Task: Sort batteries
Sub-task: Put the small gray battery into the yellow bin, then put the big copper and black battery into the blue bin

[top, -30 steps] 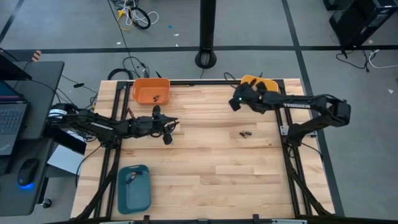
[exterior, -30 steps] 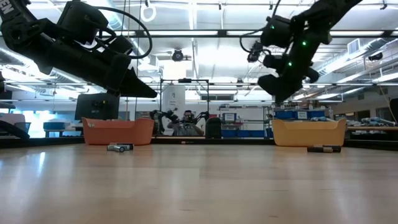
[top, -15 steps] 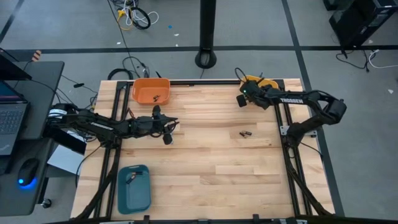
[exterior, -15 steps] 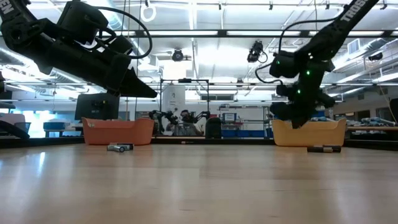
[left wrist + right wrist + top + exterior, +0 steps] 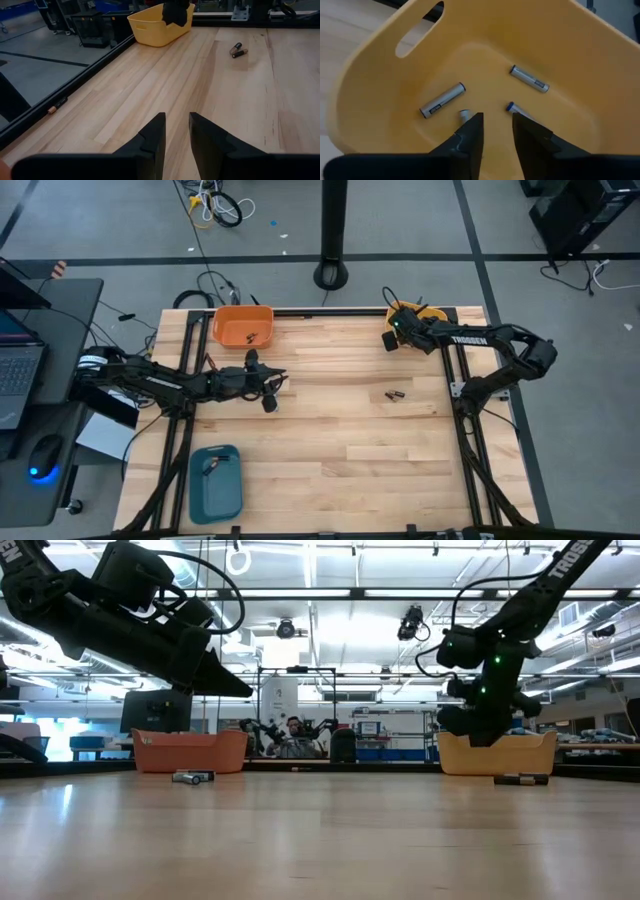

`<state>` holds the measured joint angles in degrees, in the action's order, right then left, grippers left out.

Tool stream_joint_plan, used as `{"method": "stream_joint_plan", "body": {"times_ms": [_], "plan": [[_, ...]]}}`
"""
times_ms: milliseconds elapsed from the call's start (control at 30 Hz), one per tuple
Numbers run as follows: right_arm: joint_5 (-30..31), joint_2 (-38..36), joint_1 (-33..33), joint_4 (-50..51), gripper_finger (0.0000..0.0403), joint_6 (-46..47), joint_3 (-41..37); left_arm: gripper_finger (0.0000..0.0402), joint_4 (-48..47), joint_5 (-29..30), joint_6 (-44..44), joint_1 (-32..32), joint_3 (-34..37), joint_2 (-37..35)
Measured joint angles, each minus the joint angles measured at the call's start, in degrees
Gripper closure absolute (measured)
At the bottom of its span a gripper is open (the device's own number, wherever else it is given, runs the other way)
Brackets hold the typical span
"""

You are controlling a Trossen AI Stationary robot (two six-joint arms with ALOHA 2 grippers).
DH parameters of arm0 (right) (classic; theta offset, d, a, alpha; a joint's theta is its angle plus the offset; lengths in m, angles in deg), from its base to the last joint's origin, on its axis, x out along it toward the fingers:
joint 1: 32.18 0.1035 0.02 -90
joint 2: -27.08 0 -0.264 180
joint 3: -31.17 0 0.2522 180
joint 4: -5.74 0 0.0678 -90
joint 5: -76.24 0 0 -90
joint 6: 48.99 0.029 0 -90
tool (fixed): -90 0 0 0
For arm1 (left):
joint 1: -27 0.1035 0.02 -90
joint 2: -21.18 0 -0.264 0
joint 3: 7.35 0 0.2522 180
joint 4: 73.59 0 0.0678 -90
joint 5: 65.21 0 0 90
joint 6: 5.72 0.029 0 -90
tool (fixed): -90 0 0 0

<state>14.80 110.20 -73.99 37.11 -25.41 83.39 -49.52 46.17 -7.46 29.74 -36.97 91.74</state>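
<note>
Hovering over the yellow tray [image 5: 432, 313] at the table's far right: right gripper [image 5: 494, 131], fingers slightly apart, empty; silvery batteries [image 5: 442, 100] lying in that tray; two dark batteries [image 5: 395, 395] on the bare wood right of centre; left gripper [image 5: 175, 131] at centre-left, fingers slightly apart, empty; orange tray [image 5: 243, 326] far left, holding batteries; teal tray [image 5: 215, 483] near left.

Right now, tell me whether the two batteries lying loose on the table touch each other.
Touching. In the left wrist view the two batteries lie in a V on the table, their ends meeting with no wood between them.
</note>
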Motion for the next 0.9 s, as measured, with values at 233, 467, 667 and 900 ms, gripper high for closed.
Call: {"method": "stream_joint_plan", "body": {"times_ms": [233,467,667,900], "plan": [[1.41,-5.33,0.83,0.79,0.0249,-3.66,0.00,0.0308,0.00,-0.01,0.00,0.00,0.00,0.00],[-14.60,-17.75,7.44,4.35,0.0239,-10.60,0.00,0.0308,0.01,0.00,0.00,0.00,0.00,0.00],[-24.02,-24.50,15.79,16.26,0.0249,-14.56,0.00,0.0308,0.01,0.01,0.00,0.00,0.00,0.00],[-25.23,-23.12,25.64,25.96,0.0239,-11.18,0.00,0.0308,0.01,-0.01,-0.02,-0.02,0.00,0.00]]}}
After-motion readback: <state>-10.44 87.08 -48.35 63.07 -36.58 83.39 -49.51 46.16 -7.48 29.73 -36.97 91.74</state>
